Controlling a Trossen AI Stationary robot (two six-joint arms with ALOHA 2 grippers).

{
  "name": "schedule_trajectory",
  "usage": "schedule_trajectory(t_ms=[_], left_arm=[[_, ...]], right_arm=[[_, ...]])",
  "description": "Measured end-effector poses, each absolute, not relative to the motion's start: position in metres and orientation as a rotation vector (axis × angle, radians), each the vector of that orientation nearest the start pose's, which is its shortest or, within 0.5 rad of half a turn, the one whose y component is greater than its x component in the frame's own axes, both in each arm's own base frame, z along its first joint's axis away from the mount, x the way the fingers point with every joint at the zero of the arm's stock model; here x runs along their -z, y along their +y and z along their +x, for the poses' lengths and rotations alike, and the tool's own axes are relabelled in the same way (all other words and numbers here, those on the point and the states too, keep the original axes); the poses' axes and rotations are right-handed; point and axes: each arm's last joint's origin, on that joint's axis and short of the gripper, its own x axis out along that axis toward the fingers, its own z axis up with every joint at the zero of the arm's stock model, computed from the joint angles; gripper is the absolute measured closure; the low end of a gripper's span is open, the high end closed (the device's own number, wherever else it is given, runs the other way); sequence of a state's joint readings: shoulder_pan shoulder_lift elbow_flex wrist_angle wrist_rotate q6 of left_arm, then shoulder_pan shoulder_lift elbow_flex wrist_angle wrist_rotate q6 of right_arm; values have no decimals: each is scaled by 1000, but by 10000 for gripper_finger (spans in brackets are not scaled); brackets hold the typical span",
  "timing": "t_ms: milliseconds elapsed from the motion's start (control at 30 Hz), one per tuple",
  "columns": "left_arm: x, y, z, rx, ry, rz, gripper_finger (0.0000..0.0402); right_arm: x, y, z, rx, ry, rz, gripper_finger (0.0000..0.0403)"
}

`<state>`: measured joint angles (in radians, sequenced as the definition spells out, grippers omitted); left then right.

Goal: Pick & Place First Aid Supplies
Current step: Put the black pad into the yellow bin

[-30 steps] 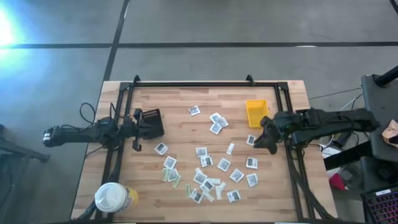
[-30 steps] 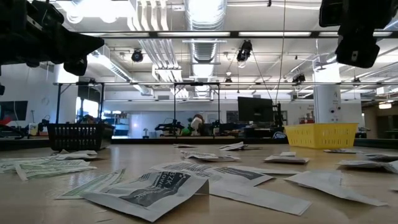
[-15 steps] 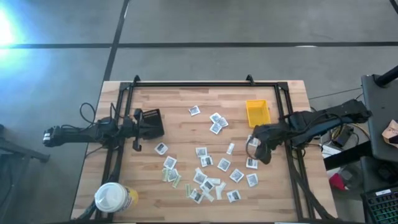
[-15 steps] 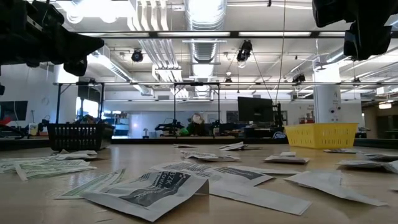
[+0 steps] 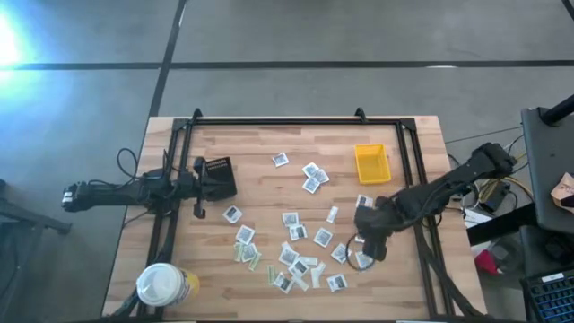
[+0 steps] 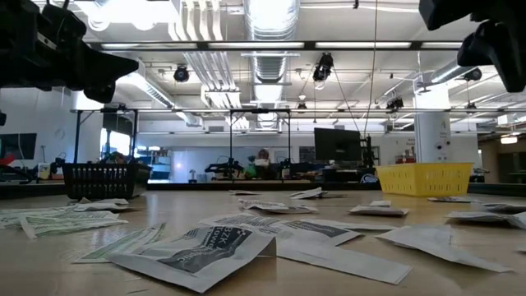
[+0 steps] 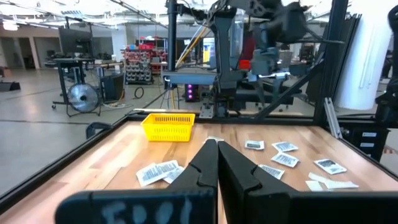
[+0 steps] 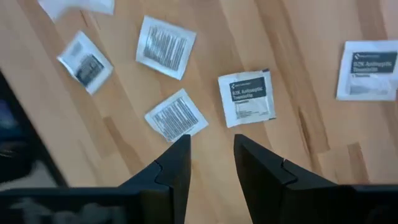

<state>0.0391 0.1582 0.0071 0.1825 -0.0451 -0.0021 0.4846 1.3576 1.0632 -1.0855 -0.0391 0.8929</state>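
1. The first aid supplies (image 5: 305, 242) lie scattered flat over the middle and near-right part of the wooden table (image 5: 260, 144). Most are small white square packets with dark centres; a few are narrow pale strips.
2. In the high view I count roughly two dozen packets. A loose trio sits near the yellow bin (image 5: 370, 163), one packet lies alone toward the far edge (image 5: 281, 159), and the densest cluster lies near the front edge, where several overlap, so the exact count cannot be told.
3. The right gripper (image 5: 366, 244) hangs above the packets at the right side of the scatter. Its wrist view shows the two fingers (image 8: 171, 168) parted by a narrow gap, empty and touching nothing. A printed packet (image 8: 247, 98) lies just beyond the tips, and another (image 8: 176, 116) beside it.
4. The left gripper (image 5: 199, 187) waits at the table's left edge beside the black tray (image 5: 218, 176). Its fingers (image 7: 205, 165) are pressed together with nothing between them.
5. One yellow bin, one black tray and one white-lidded tub (image 5: 164, 285) show; the tub stands at the front-left corner.
6. Bare wood lies open along the far edge, and also between the tray and the packets. A black frame (image 5: 296, 120) runs along the table's far side.
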Motion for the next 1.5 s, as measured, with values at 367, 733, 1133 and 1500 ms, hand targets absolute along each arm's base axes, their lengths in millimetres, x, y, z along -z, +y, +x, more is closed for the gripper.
schedule_trajectory(t_ms=[367,733,1133,1500], left_arm=[[-170,6,107,-85,-28,-1,396],[-170,5,107,-85,-24,-2,396],[-167,5,107,-85,0,-3,396],[-165,5,107,-85,26,-4,396]], right_arm=[[-224,162,213,199,1424,71,303],[-182,173,221,237,1534,-60,312],[-155,168,223,233,1469,-13,296],[-140,153,222,279,1453,-3,267]])
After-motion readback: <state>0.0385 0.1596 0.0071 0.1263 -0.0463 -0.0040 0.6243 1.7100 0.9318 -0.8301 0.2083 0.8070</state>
